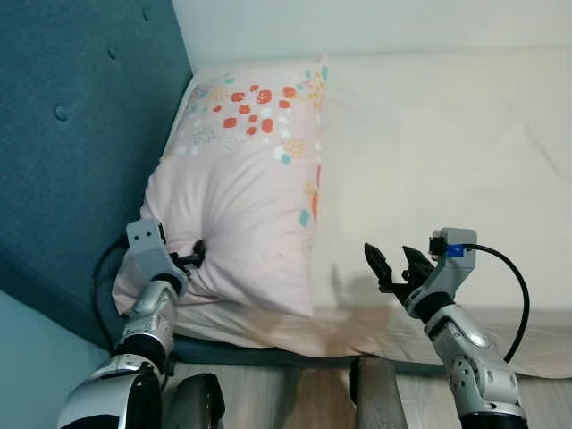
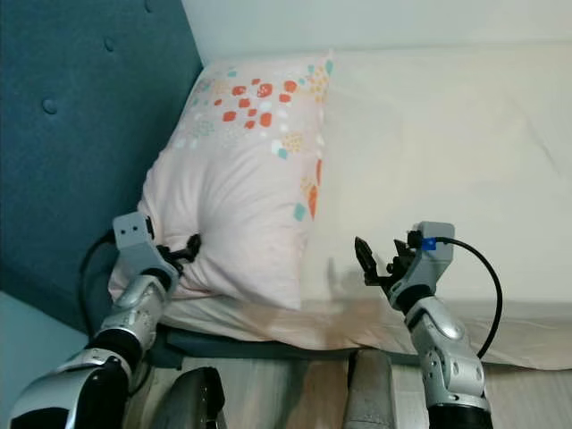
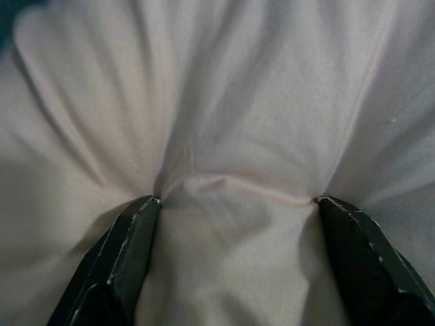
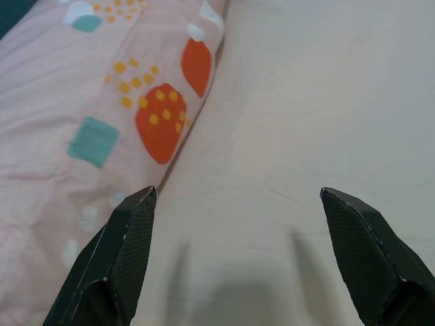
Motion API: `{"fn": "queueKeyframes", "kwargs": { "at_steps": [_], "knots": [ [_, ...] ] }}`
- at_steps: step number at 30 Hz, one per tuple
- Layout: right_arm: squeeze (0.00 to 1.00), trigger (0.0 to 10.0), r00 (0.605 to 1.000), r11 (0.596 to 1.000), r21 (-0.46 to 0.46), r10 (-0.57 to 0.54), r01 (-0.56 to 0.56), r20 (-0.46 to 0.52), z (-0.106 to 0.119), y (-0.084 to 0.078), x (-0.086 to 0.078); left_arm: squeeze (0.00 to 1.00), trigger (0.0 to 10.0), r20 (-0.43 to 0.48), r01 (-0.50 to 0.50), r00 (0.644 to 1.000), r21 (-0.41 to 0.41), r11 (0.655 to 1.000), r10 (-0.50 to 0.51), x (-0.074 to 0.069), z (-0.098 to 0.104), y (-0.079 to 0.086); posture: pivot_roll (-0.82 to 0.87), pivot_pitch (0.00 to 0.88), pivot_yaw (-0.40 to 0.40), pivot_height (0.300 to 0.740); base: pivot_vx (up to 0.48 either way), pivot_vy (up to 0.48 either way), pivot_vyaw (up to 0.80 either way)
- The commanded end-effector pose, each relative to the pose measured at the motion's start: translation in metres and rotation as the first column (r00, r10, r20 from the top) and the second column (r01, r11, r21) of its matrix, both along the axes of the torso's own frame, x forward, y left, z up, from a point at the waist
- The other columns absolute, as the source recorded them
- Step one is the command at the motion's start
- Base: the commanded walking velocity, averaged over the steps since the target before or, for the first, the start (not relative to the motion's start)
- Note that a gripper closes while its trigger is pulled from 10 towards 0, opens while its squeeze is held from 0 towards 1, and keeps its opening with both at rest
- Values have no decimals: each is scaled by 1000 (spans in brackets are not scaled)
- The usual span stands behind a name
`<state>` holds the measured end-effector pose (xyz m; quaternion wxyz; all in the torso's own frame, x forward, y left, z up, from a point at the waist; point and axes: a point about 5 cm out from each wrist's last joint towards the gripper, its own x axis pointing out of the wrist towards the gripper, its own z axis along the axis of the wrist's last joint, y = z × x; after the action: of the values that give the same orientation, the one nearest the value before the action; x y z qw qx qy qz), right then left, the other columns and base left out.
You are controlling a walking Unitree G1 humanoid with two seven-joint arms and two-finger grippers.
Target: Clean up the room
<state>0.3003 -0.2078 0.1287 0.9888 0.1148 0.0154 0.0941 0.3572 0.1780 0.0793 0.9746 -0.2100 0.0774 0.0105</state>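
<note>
- A bed (image 1: 447,161) covered in a plain cream sheet (image 1: 429,116) carries everything here.
- A pale pink pillow (image 1: 241,197) lies directly on the sheet at the head of the bed, against a dark teal padded headboard (image 1: 80,134).
- The pillow's far end, nearest the white wall (image 1: 357,27), bears orange, teal and yellow patches.
- Beyond the pillow, away from the headboard, the sheet lies smooth with faint creases.
- Wooden floor (image 1: 313,393) shows below the bed's near edge.
</note>
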Motion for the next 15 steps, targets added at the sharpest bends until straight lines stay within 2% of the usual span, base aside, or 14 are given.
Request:
{"fn": "queueKeyframes", "kwargs": {
  "at_steps": [1, 2, 3, 4, 5, 10, 15],
  "knots": [
    [0, 10000, 1000, 1000, 6, -1, 1, -12, -1, 1, -3, 0, 10000, -102, 78, 991, -111, 991, -90, -14, -27, -19, -126, 239, 91, 520, 0, 0, 0],
    [0, 10000, 1000, 1000, 6, -1, 1, -12, -1, 1, -3, 0, 10000, -102, 78, 991, -111, 991, -90, -14, -27, -19, -126, 239, 91, 520, 0, 0, 0],
    [0, 10000, 1000, 1000, 5, -3, 3, -10, -1, 0, -3, 0, 10000, -64, 118, 989, -172, 978, -131, -12, -23, -28, -128, 237, 91, 520, 0, 0, 0],
    [0, 10000, 1000, 1000, 5, -5, 5, -7, 0, -1, -3, 0, 10000, -8, 177, 983, -253, 951, -185, -9, -17, -39, -131, 237, 93, 520, 0, 0, 0],
    [0, 10000, 1000, 1000, 4, -7, 7, -4, 1, -1, -3, 0, 10000, 34, 221, 975, -297, 929, -221, -8, -13, -46, -133, 237, 93, 520, 0, 0, 0],
    [0, 10000, 1000, 1000, 4, -10, 10, 0, 3, -2, -3, 0, 10000, 95, 304, 953, -312, 900, -288, -7, -7, -58, -130, 237, 92, 520, 0, 0, 0],
    [0, 10000, 1000, 1000, 5, -14, 14, 1, 4, -3, -3, 0, 10000, 120, 338, 941, -337, 879, -316, -8, -6, -65, -132, 235, 93, 520, 0, 0, 0]
  ]
}}
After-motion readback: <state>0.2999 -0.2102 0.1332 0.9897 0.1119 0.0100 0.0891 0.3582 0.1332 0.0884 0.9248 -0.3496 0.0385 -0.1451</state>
